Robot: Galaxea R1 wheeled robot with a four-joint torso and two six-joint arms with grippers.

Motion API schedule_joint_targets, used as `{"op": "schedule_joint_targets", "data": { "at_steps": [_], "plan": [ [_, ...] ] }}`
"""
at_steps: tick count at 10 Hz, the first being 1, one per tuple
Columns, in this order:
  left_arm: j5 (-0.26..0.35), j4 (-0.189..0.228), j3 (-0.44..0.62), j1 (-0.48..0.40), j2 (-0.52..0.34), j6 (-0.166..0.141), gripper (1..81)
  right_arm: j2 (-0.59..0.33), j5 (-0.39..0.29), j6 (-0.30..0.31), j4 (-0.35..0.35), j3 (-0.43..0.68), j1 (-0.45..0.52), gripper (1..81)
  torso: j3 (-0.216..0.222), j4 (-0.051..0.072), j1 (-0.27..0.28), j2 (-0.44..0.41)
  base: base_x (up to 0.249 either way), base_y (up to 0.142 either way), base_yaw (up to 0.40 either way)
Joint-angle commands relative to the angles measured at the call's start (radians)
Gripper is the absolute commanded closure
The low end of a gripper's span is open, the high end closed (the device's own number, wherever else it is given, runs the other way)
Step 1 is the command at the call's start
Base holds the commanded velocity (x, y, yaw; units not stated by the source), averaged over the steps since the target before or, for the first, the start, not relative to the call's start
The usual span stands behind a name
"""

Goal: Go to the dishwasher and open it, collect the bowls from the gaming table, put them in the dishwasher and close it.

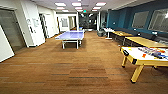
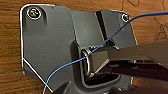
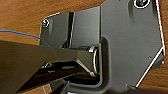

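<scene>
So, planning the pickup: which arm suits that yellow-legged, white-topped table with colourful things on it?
Right, probably: the yellow-legged, white-topped table stands on the robot's right side in the head view, across brown wood floor. Neither arm is near it yet.

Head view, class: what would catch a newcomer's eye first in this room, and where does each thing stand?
The blue table-tennis table stands out most, set in the middle of the room on the brown wood-look floor. At the right edge, close by, is a white-topped table with bright yellow legs, with colourful items lying on its top. Behind it, yellow-topped tables run along the dark teal wall.
</scene>
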Motion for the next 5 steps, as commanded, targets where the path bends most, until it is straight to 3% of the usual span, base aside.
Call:
{"op": "schedule_joint_targets", "data": {
  "at_steps": [1, 5],
  "plan": [
    [0.054, 0.008, 0.005, -0.036, -0.007, 0.007, 1.0, 0.008, -0.047, -0.003, -0.006, 0.013, 0.04, 1.0, 0.0, 0.0, 0.0, 0.0, 0.202, 0.0, 0.0],
    [0.054, 0.008, 0.003, -0.036, -0.004, 0.007, 1.0, 0.008, -0.047, -0.003, -0.006, 0.012, 0.038, 1.0, 0.0, 0.0, 0.0, 0.0, 0.202, 0.0, 0.0]
  ]
}}
